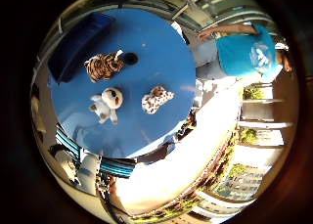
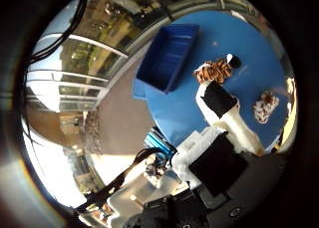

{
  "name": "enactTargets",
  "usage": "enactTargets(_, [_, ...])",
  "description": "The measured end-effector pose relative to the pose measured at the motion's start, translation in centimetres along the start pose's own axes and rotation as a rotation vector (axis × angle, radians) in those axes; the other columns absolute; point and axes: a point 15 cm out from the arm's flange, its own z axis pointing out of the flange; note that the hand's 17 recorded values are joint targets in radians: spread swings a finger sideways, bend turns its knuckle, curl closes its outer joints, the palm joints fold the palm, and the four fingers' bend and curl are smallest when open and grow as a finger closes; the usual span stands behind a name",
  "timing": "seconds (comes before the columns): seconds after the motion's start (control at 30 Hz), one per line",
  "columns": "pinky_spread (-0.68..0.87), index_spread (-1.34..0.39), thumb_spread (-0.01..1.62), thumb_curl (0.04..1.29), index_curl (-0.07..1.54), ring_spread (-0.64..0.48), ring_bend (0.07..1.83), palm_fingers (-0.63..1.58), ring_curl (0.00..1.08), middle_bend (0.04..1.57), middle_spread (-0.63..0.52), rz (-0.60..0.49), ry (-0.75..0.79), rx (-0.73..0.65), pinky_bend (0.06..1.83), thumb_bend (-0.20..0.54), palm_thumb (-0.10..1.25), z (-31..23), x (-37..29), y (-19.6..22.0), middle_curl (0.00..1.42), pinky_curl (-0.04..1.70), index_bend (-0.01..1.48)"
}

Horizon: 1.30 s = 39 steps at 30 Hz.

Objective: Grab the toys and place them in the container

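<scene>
Three plush toys lie on a round blue table (image 1: 161, 53): a striped tiger (image 1: 103, 66), a white dog with a tan face (image 1: 107, 103) and a spotted white-and-brown toy (image 1: 156, 99). A blue rectangular container (image 2: 167, 56) stands at the table's edge, beside the tiger, and looks empty. My hand (image 2: 224, 113) hangs well above the table. One white and black finger reaches out straight over the tabletop, and nothing is held in it.
A person in a teal shirt (image 1: 247, 50) stands beside the table, not touching the toys. My hand's teal ribbed block (image 1: 98, 158) shows near the gripper's base. Pavement and buildings surround the table.
</scene>
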Motion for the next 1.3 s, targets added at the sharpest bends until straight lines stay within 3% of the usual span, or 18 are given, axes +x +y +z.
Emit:
enactTargets(0.17, [0.39,-0.26,1.16,0.42,0.29,0.23,0.28,0.20,0.33,0.17,0.00,0.034,0.010,-0.004,0.41,-0.021,0.72,0.5,5.4,-0.9,0.30,0.29,0.16])
enactTargets(0.4, [0.38,-0.29,1.11,0.45,0.27,0.22,0.30,0.19,0.33,0.17,-0.02,-0.034,0.042,-0.040,0.45,-0.023,0.76,4.3,12.2,-1.7,0.30,0.29,0.15])
enactTargets(0.8, [0.36,-0.38,1.05,0.42,0.25,0.21,0.31,0.06,0.34,0.16,-0.02,-0.156,0.142,-0.404,0.49,-0.034,0.73,15.9,18.4,0.9,0.30,0.29,0.16])
enactTargets(1.1, [0.37,-0.40,1.03,0.40,0.26,0.21,0.30,0.04,0.33,0.15,-0.01,-0.209,0.152,-0.528,0.52,-0.030,0.75,22.6,19.7,1.2,0.29,0.29,0.18])
enactTargets(1.3, [0.39,-0.39,1.02,0.38,0.25,0.23,0.29,0.03,0.33,0.19,0.00,-0.228,0.216,-0.630,0.53,-0.036,0.74,24.2,20.9,2.1,0.30,0.28,0.15])
